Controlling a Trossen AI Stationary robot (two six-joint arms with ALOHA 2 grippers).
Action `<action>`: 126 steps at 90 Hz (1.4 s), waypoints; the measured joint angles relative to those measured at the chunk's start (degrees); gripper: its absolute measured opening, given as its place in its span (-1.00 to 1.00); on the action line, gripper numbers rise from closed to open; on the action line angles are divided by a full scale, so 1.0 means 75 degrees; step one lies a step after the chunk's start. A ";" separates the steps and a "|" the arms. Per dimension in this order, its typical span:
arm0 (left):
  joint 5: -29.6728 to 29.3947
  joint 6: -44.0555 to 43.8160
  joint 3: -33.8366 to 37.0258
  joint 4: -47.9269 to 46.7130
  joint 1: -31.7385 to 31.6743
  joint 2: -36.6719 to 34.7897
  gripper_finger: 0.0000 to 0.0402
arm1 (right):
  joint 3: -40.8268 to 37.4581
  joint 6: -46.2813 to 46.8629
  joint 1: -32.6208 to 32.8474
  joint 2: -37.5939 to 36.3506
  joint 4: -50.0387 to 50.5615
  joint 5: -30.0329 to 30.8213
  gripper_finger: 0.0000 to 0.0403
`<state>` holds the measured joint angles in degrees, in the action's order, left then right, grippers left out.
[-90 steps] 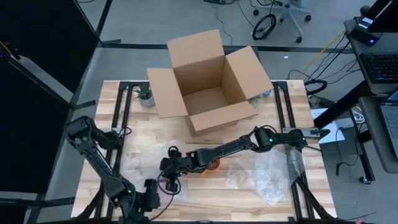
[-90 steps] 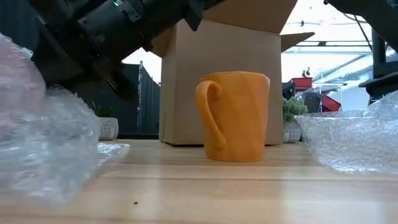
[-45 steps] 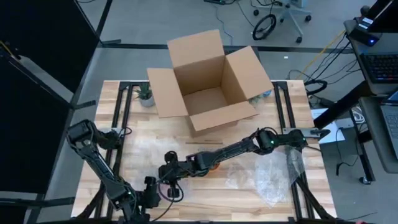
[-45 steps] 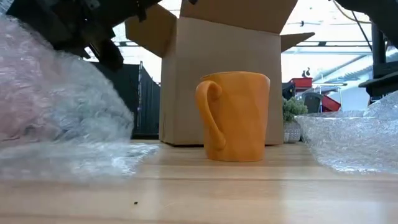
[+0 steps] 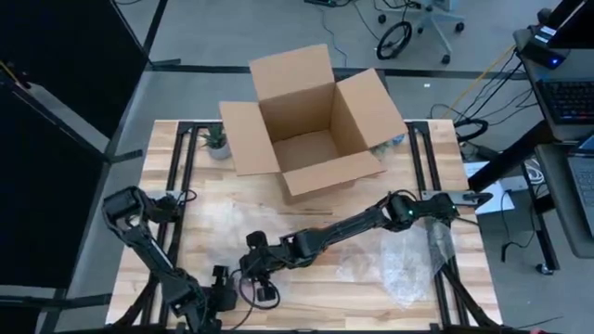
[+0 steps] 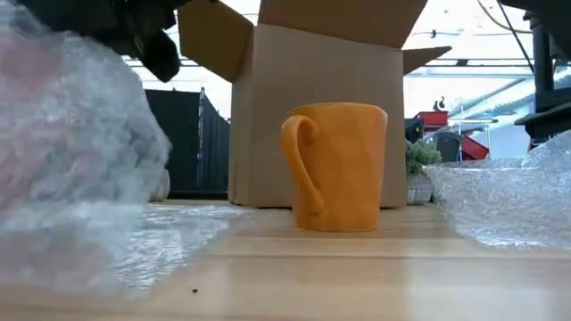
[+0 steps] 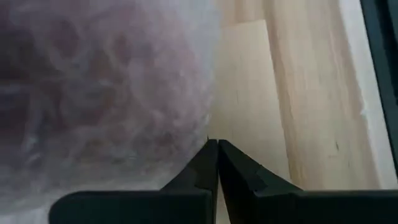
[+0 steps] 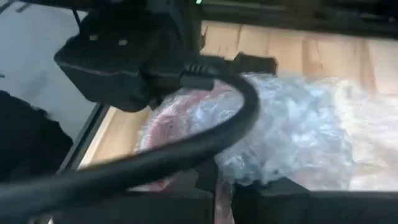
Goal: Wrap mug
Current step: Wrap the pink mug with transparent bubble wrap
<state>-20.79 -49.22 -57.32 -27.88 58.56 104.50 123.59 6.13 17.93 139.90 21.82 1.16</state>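
Bubble wrap [image 6: 67,160] now bulges nearer, lifted by right end effector [image 5: 263,289].

mug [image 6: 341,167] – hidden overhead by right arm; bubble wrap [image 6: 67,169] – blurred, edge-cropped

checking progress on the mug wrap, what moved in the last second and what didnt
The right gripper slid slightly toward the table's near edge, dragging the bubble wrap sheet with it; in the low view the wrap piled higher on that side. The orange mug, cardboard box and second bubble wrap sheet stayed put.
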 joint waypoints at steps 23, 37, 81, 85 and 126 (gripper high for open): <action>0.0002 -0.0566 -0.0258 -0.0875 0.0096 -0.0244 -1.00 | -0.0006 -0.0154 0.0035 0.0014 0.0082 0.0056 -0.72; -0.0204 -0.0983 -0.0789 -0.1926 0.0384 -0.0679 -1.00 | -0.0006 -0.0459 0.0135 0.0014 -0.0078 0.0056 -0.40; -0.1612 -0.1194 -0.1201 -0.2822 0.0571 -0.2165 -1.00 | -0.0023 -0.1180 0.0230 -0.0035 -0.0164 0.0858 -0.05; -0.1618 -0.1194 -0.1202 -0.2798 0.0535 -0.2291 -1.00 | -0.0023 -0.1163 0.0230 -0.0089 -0.0160 0.0854 -0.05; -0.1420 -0.0683 -0.1204 -0.2545 -0.0079 -0.2306 -1.00 | -0.0020 -0.0782 0.0230 -0.0490 0.0970 0.0836 -0.05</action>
<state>-31.45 -54.34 -66.35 -46.96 57.96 87.21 123.44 0.27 19.66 136.23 29.09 7.43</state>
